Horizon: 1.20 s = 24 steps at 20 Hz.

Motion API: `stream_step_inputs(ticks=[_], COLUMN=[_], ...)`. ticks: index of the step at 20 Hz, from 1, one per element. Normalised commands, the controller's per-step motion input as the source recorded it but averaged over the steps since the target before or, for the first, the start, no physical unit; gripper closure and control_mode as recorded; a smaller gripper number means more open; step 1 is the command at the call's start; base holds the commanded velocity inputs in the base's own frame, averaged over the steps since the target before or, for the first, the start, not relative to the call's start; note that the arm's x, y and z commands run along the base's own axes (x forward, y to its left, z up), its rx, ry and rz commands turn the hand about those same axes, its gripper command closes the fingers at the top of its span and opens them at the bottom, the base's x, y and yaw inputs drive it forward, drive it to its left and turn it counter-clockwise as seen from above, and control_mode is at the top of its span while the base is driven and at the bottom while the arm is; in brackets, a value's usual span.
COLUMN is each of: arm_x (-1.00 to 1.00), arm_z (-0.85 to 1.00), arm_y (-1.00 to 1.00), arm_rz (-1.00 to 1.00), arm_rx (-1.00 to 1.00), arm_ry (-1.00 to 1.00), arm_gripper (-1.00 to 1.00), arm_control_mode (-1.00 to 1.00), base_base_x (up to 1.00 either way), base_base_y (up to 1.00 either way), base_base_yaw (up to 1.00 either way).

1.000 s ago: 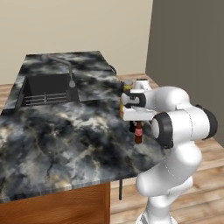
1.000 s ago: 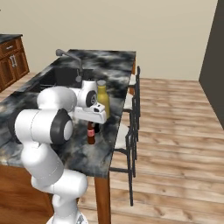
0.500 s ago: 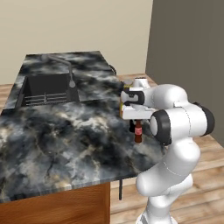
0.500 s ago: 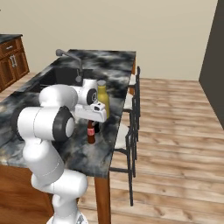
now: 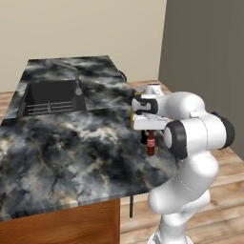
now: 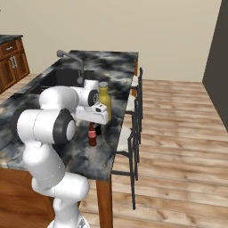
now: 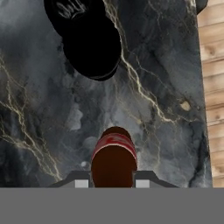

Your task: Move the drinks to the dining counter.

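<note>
Gripper: the gripper (image 7: 113, 183) pointed straight down, its fingers (image 7: 81, 181) clamped on the top of the small brown bottle (image 5: 150, 144).
Brown bottle: it hung directly under the hand, long axis upright and in line with the hand's own axis; its base looked at or just above the stone, which I could not settle.
Key relation: the dining counter (image 5: 71, 147) lay straight below the bottle, near the stool-side edge, so the coming move was likely a short descent and a release.
Yellow bottle: the yellow bottle (image 6: 104, 97) stood upright on the stone just beyond the hand.
Farther: the sink (image 5: 50, 96) and faucet (image 6: 71, 59) sat well beyond the hand.
</note>
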Motion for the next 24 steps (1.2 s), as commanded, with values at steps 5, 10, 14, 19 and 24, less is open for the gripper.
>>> stream_step_inputs(ticks=[5,10,14,19,24], arm_x=[-0.14,-0.03,0.0,0.0,0.0], arm_z=[0.0,0.0,0.0,0.0,0.02], arm_y=[0.0,0.0,0.0,0.0,0.0], arm_rz=[0.0,0.0,0.0,0.0,0.0], arm_rx=[0.0,0.0,0.0,0.0,0.0], arm_ry=[0.0,0.0,0.0,0.0,0.0], arm_gripper=[1.0,1.0,-1.0,-1.0,-1.0], arm_control_mode=[-1.0,-1.0,-1.0,-1.0,-1.0], base_base_x=[0.0,0.0,0.0,0.0,0.0], base_base_y=[0.0,0.0,0.0,0.0,0.0], base_base_yaw=[0.0,0.0,0.0,0.0,0.0])
